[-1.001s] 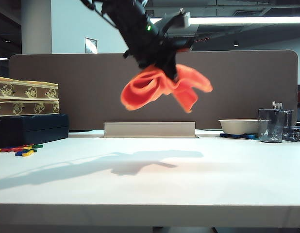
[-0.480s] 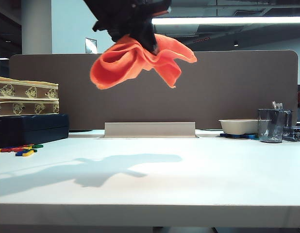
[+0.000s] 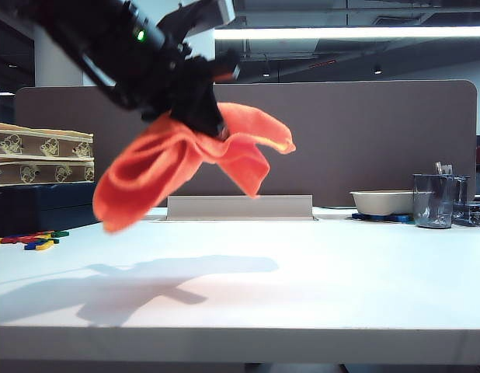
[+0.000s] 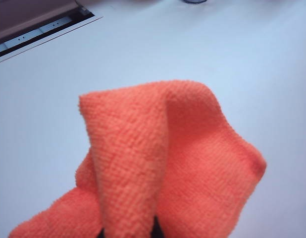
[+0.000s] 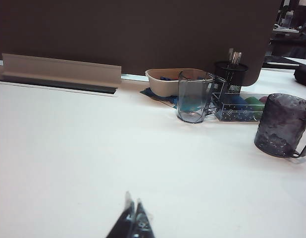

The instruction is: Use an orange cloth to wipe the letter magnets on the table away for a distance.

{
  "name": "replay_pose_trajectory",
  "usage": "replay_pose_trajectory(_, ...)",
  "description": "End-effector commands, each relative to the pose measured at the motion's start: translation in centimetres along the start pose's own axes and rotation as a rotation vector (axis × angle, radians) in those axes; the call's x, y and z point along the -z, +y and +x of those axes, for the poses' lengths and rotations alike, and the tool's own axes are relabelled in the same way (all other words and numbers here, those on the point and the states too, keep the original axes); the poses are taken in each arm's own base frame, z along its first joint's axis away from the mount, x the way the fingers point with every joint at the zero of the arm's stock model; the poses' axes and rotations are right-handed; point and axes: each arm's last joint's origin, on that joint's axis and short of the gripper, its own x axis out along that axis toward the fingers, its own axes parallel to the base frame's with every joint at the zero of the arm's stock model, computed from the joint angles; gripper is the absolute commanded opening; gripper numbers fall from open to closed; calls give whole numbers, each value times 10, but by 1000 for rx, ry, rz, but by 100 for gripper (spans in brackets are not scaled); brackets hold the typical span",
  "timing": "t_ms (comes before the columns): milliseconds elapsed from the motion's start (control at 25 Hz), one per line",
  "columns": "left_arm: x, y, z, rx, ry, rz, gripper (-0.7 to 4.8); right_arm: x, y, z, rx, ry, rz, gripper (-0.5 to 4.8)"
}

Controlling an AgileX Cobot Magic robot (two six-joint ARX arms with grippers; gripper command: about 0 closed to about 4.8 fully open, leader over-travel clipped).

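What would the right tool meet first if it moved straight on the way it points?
Probably nothing soon: the shut right tool points over bare white table toward the brown partition panel; depth is unclear.

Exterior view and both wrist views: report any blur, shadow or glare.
Exterior view: left arm and orange cloth smeared by motion, broad shadow on the table, ceiling light glaring. Left wrist view: cloth sharp, filling the frame. Right wrist view: evenly lit, right gripper jaws shut, slightly soft.
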Motion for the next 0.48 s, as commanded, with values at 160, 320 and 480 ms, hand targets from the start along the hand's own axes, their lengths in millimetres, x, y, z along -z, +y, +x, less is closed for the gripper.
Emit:
replay_pose_trajectory(160, 38, -4, 8, 14, 23, -25, -6, 1, 0, 0, 2, -12, 1, -5)
replay_pose_trajectory(320, 48, -7, 19, 52, 55, -26, 64, 1, 0, 0, 2, -11, 1, -5)
replay_pose_trajectory(480, 50, -9, 24, 126, 34, -28, 260, 1, 0, 0, 2, -11, 1, -5)
